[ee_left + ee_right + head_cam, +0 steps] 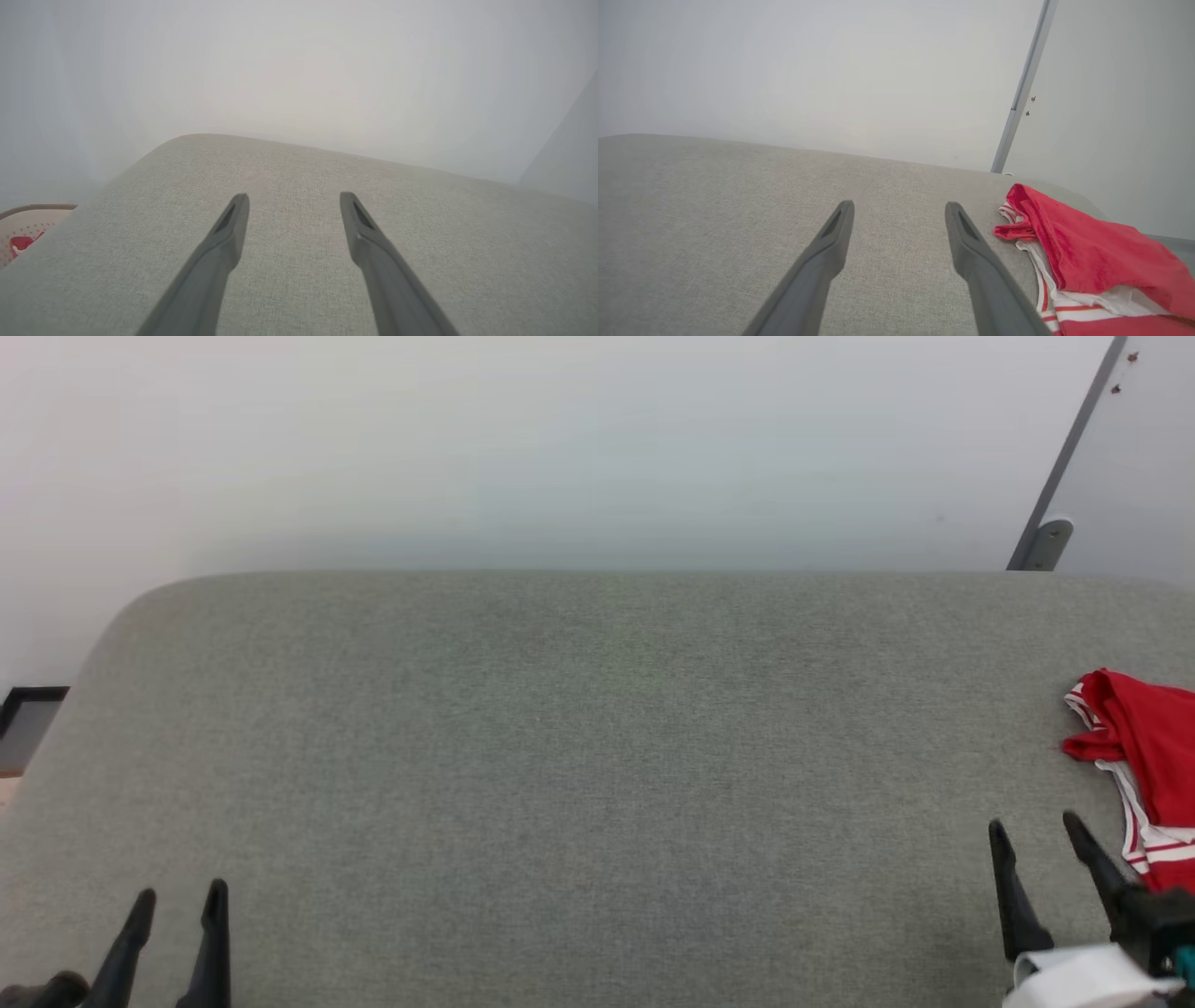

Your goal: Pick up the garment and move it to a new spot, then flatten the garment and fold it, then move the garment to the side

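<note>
Both left gripper [181, 889] and right gripper [1033, 820] gape empty; we see the red, white-trimmed jersey garment [1148, 737] bunched at our grey fabric counter's [597, 728] right edge.

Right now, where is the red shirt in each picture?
Head view: the red shirt at the right edge, beside the right fingers.
Right wrist view: lower right, just right of those fingers.
Left wrist view: a tiny red patch lower left, too small to tell.
Shared landmark: far edge of the grey cushion.

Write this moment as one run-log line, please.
stage: before pickup | garment: bunched on right side of grey surface, untouched | left gripper: open, empty | right gripper: open, empty, beside garment
</note>
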Available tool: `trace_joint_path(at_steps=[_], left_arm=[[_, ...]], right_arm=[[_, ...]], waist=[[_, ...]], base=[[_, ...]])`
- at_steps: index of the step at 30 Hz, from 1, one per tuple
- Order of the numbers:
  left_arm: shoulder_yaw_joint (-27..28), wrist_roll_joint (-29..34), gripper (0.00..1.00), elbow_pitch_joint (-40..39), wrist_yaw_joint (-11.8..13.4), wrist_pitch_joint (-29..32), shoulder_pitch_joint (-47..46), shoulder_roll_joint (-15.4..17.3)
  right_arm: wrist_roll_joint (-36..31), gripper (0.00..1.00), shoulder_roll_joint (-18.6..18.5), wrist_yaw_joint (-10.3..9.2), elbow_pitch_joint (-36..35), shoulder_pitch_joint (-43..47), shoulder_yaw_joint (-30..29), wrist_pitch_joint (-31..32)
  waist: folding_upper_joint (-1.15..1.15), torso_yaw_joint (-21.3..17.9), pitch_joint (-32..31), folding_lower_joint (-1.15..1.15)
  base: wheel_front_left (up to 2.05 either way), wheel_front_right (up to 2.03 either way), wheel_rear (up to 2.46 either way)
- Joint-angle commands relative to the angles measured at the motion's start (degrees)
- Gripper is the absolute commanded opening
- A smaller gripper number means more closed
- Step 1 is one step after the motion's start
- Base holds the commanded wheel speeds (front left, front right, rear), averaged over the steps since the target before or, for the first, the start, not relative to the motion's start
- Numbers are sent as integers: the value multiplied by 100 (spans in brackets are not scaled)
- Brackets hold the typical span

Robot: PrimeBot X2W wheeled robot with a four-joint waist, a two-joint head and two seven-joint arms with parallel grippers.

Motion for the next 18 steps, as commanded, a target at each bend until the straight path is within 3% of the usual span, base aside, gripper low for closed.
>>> trace_joint_path(at_steps=[1, 18], left_arm=[[38, 31, 100, -15, -11, -23, 34, -14], [-23, 66, 100, -193, -11, -23, 60, 72]], right_arm=[[-21, 100, 18, -12, -27, 73, -21, -25], [-178, 100, 314, -12, -388, 525, -162, -26]], waist=[[0, 14, -7, 0], [0, 44, 23, 0]], base=[[0, 0, 0], [0, 0, 0]])
